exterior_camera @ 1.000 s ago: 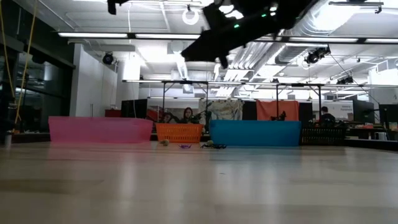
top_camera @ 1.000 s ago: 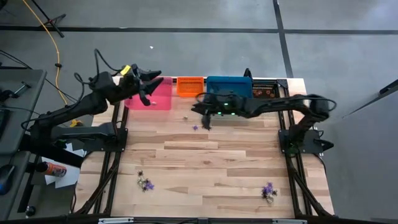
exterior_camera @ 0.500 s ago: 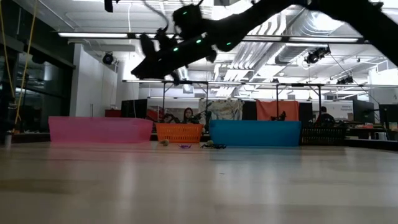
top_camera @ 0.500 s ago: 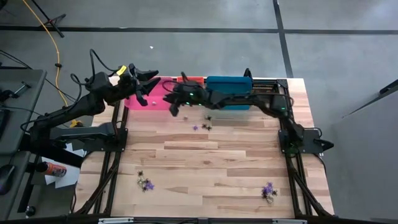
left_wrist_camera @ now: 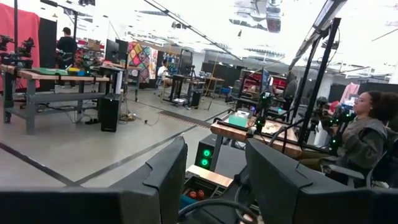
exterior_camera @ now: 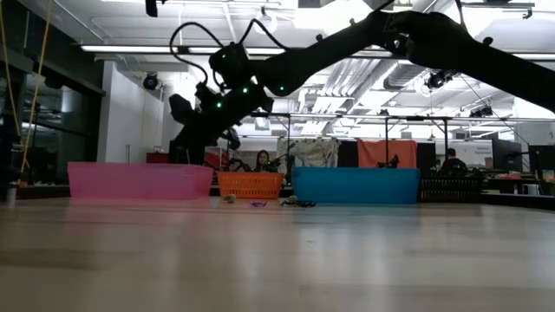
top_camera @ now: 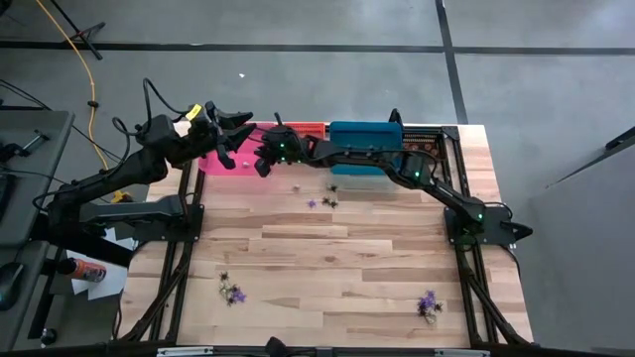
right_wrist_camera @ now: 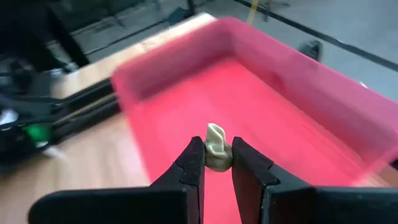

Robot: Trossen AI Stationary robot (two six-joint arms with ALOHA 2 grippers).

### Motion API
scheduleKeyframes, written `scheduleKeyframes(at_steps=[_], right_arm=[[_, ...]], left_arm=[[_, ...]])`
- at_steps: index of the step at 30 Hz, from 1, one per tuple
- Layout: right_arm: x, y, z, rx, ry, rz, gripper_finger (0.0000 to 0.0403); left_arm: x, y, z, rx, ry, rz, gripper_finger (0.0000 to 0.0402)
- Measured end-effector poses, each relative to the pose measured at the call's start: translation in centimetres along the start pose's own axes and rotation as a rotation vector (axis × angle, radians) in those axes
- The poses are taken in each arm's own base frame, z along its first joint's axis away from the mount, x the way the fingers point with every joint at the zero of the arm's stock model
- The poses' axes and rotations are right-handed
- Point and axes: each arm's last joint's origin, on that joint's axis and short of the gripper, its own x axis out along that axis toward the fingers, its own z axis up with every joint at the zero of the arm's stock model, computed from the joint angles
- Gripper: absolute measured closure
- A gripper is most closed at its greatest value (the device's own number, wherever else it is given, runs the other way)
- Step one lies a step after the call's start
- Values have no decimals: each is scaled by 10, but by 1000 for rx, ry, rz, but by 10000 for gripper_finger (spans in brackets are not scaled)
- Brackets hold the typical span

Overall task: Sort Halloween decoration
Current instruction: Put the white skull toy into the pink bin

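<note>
Across the far edge of the wooden table (top_camera: 327,253) stands a row of bins: a pink bin (top_camera: 243,159) toward the far left corner, then an orange bin (top_camera: 308,129), a blue bin (top_camera: 365,139) and a black bin (top_camera: 422,144) toward the far right corner. Stretched along that edge from the right side, the right arm carries the right gripper (top_camera: 264,165) over the pink bin's right end, its fingers clamped on a pale whitish trinket (right_wrist_camera: 216,147) held above the bin's pink floor. Over the pink bin's left end hovers the left gripper (top_camera: 230,139), its fingers spread apart and holding nothing. Small purple and black trinkets (top_camera: 322,202) lie loose on the wood just before the orange and blue bins, another cluster (top_camera: 232,292) sits near the front left corner, and a third cluster (top_camera: 428,303) near the front right corner.
</note>
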Motion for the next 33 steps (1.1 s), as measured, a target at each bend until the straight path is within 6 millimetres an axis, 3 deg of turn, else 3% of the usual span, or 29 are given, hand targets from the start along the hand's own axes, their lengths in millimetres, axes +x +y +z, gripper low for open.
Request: scheduleKeyframes(at_steps=[6,14,19,22,26,33], right_arm=[[0,-2,-5,57,42,-34,341],[0,-2,-5,53,54,-1,216],[-7,-9,8,-11,63,15,185],[-27,-14,30,-81,105,46,183],[-68,-21,52,-218,264,57,183],[-138,-33,52,-282,479,84,183]], left_arm=[[0,0,0,0,0,0,248],[0,0,0,0,0,0,248],[0,0,0,0,0,0,248],[0,0,0,-1,0,-1,248],[0,0,0,-1,1,-1,248],[0,0,-4,-3,40,4,248]])
